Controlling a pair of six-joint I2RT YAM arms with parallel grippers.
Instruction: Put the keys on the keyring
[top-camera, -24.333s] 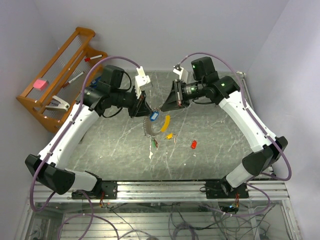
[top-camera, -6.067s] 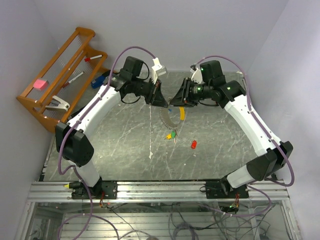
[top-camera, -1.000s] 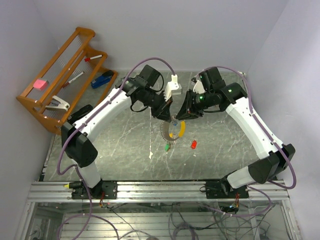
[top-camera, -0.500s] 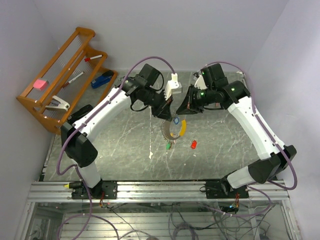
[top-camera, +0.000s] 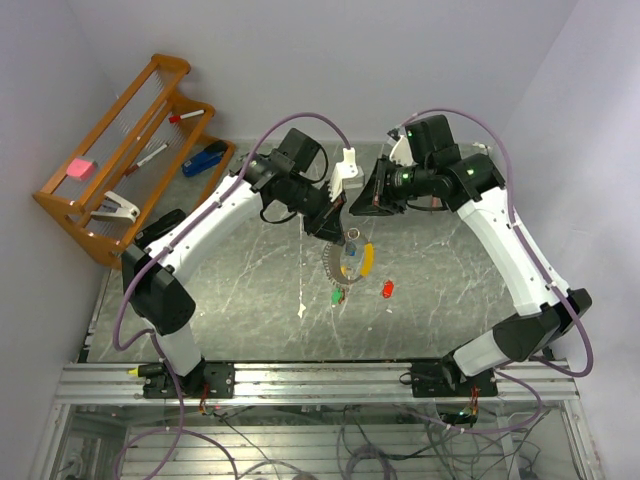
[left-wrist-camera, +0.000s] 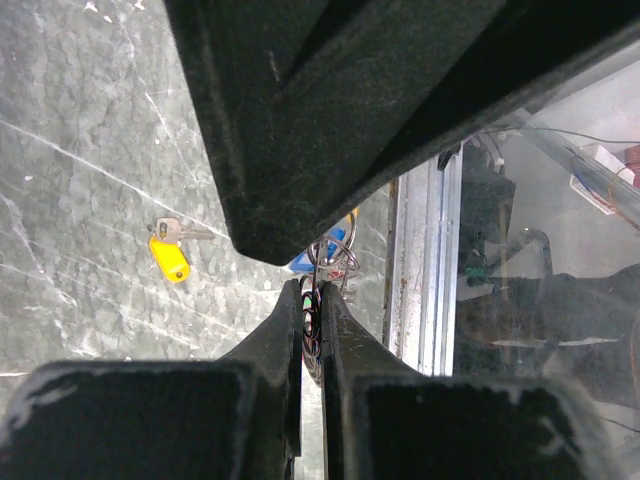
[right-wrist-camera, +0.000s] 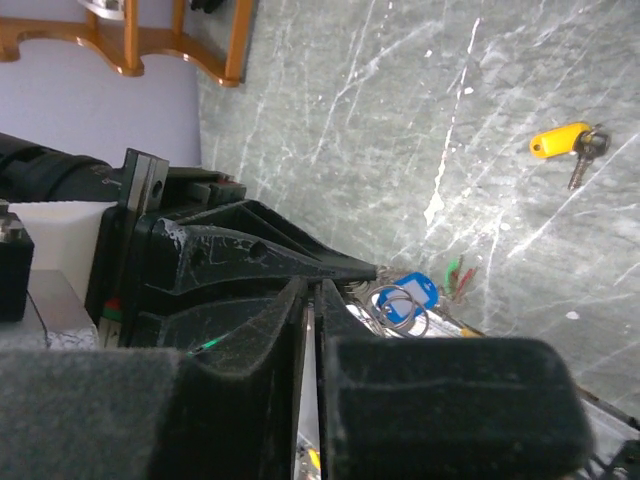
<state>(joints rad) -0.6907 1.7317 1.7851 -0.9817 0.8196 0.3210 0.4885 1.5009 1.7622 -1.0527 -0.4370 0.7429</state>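
Keyring (top-camera: 336, 262) hangs at the centre of the overhead view, pinched at its top by the left end effector (top-camera: 337, 226). Its chain-like loop drops toward the tabletop (top-camera: 230, 290), with a curved yellow piece (top-camera: 367, 258) on its right side. A green key (top-camera: 335, 296) sits at the loop's lower end, though whether it is threaded on cannot be told. A red key (top-camera: 387, 289) lies loose on the stone just to the right. The right end effector (top-camera: 372, 203) hovers just above and to the right of the left one, its fingers drawn together on nothing visible. A wooden rack (top-camera: 120, 150) stands at the upper left. From the left wrist, the fingers at the bottom centre are squeezed narrow on the wire. A blue key (left-wrist-camera: 303, 262) and silvery rings show just past their tips, and a yellow key (left-wrist-camera: 168, 256) lies alone at mid left. The other arm's dark fingers fill the upper frame. From the right wrist, its own fingers at the bottom nearly touch. The left tip meets the rings at the centre beside the blue key, and the yellow key lies well apart at the upper right.
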